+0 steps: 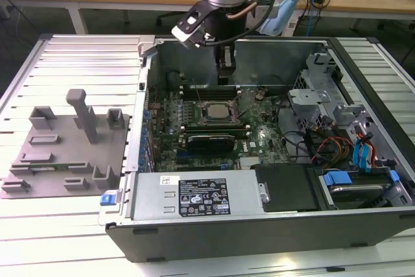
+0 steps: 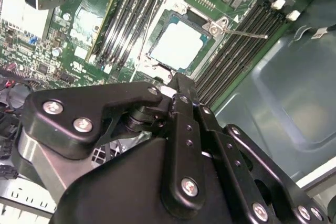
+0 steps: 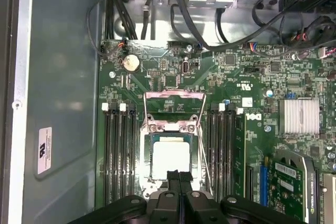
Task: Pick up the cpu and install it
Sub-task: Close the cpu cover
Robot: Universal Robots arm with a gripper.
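The cpu (image 3: 170, 158), a pale silver square, lies flat in the socket of the green motherboard (image 3: 231, 77); it shows in both wrist views (image 2: 178, 45) and in the exterior view (image 1: 214, 113). The socket's metal frame (image 3: 174, 109) is swung open and its thin lever (image 2: 242, 34) sticks out to one side. My gripper (image 3: 179, 176) hangs a little above the cpu's near edge, its two black fingers pressed together with nothing between them (image 2: 176, 81). Seen from the exterior view, the gripper (image 1: 225, 74) hangs inside the open computer case, above the back of the board.
A grey tray (image 1: 39, 173) with plastic blocks lies at the exterior view's left, outside the case. Inside the case are memory slots (image 3: 118, 156) on both sides of the socket, a card (image 1: 211, 142), a power supply (image 1: 198, 198), a drive cage (image 1: 318, 92) and loose cables (image 1: 334, 147).
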